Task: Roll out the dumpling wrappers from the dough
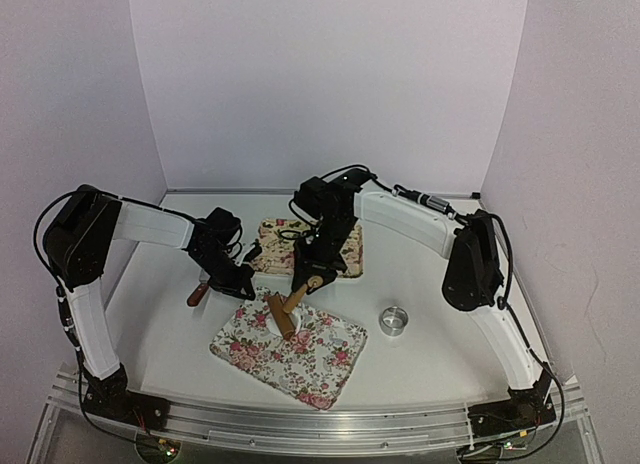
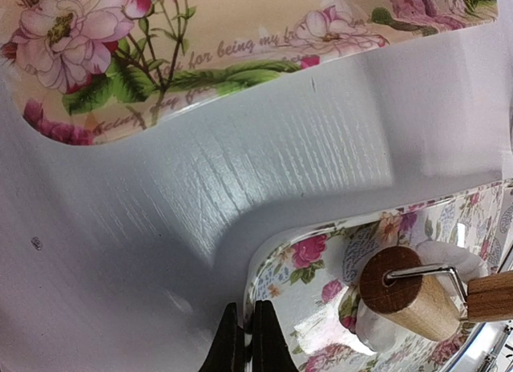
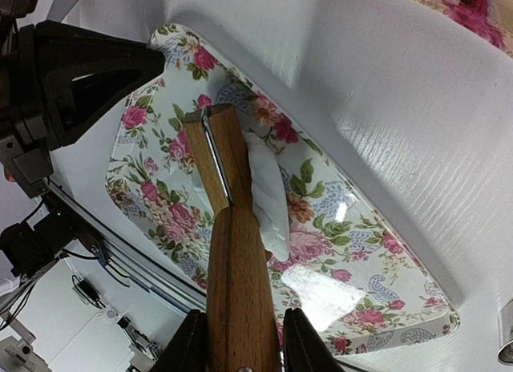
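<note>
The right end effector (image 3: pixel 240 340) pinched the wooden roller (image 3: pixel 232 260) by its handle. The dough (image 3: pixel 268 192) lay mid-frame on the flowered tray (image 3: pixel 353 220), straight ahead under the roller head, elongated along the handle. The left end effector (image 2: pixel 247 340), pressed together, hovered beside the tray's corner.

High rear camera overlooks table (image 1: pixel 430 274); close wrist cameras share flowered tray (image 3: pixel 353 228).
</note>
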Motion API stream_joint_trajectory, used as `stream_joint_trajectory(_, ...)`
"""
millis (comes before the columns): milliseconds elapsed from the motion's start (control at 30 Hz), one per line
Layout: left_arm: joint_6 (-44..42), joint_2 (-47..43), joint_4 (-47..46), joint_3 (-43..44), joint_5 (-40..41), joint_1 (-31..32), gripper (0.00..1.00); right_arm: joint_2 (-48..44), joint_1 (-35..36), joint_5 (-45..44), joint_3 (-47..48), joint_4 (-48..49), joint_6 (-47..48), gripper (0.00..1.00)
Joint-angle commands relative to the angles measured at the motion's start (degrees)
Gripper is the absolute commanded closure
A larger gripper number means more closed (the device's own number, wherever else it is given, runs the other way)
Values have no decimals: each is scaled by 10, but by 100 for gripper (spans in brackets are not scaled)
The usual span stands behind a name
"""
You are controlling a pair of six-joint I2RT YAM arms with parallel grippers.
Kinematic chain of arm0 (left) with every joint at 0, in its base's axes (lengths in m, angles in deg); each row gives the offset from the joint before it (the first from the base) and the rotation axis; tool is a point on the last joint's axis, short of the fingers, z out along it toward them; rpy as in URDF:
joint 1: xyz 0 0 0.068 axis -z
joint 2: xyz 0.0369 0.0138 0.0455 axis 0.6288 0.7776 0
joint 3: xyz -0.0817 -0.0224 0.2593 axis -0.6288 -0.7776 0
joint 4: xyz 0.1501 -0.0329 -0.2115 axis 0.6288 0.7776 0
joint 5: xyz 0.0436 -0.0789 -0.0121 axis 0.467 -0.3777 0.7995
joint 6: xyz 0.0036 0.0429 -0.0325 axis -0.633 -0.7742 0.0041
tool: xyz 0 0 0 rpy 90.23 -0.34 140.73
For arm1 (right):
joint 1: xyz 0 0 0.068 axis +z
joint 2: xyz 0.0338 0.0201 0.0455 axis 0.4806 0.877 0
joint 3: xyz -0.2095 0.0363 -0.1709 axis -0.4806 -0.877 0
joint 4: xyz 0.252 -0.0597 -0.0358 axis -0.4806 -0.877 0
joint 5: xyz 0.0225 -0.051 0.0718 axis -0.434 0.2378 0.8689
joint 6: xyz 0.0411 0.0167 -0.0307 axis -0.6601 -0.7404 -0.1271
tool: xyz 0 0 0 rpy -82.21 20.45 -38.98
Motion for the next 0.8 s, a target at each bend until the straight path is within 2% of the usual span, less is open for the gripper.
stream_joint_trajectory(0, -1, 20, -26, 11, -11, 10, 100, 135, 78, -134, -60, -96, 4, 100)
stream_joint_trajectory(233, -8, 8, -21, 1, 8, 1, 100, 33, 76, -117, -56, -94, -13, 100)
stream_joint_trajectory(467, -14, 0, -22, -3, 10, -11, 100, -103, 74, -75, -70, -41, -69, 100)
stream_joint_trajectory(767, -27, -4, -22, -6, 19, -13, 100, -211, 67, -73, -85, -17, -111, 100)
